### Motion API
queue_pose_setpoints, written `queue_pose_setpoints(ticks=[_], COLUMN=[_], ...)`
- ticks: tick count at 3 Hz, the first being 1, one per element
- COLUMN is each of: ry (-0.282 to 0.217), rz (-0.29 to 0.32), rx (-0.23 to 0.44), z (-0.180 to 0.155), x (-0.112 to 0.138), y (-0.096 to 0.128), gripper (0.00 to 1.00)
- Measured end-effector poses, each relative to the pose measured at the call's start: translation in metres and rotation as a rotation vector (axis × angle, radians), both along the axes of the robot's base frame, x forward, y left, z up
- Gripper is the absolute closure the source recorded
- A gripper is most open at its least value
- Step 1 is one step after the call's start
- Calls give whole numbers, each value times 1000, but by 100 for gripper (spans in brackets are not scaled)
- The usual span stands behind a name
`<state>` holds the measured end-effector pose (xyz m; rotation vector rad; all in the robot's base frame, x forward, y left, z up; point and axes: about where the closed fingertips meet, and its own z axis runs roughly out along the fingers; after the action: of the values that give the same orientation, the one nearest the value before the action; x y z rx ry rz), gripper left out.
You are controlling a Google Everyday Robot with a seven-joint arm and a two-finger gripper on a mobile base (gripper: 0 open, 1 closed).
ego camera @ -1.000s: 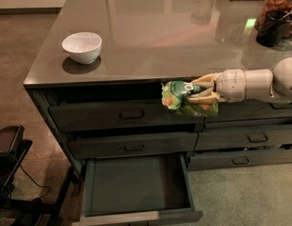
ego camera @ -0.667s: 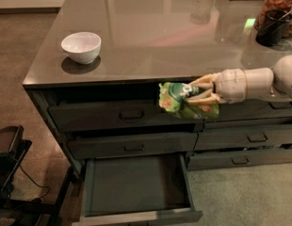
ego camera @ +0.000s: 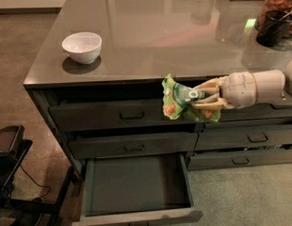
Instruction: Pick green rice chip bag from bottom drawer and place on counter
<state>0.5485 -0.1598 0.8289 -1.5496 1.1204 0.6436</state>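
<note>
Little has moved in the last second: hand (ego camera: 204, 97) grips the green rice chip bag (ego camera: 178, 98) just below the table (ego camera: 150, 36) edge.
Bag is out of the open bottom drawer (ego camera: 136, 182). Judgement: lift until its lower corner clears the edge, then carry it inward, well apart from the white bowl (ego camera: 82, 47), before releasing.

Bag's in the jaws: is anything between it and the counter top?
Nothing visible blocks it. The gripper holds the green rice chip bag just outside and below the front edge of the counter, so it must rise over that edge first. The white bowl sits on the counter well away from the bag.
</note>
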Motion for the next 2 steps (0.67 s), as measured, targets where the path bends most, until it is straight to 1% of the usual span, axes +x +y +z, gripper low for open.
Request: queue_pose_setpoints(ticks=[1, 2], ry=[-25, -96], rz=[34, 66], rx=[-41, -97], z=[35, 91], x=[20, 39], y=[17, 38], gripper=[100, 100])
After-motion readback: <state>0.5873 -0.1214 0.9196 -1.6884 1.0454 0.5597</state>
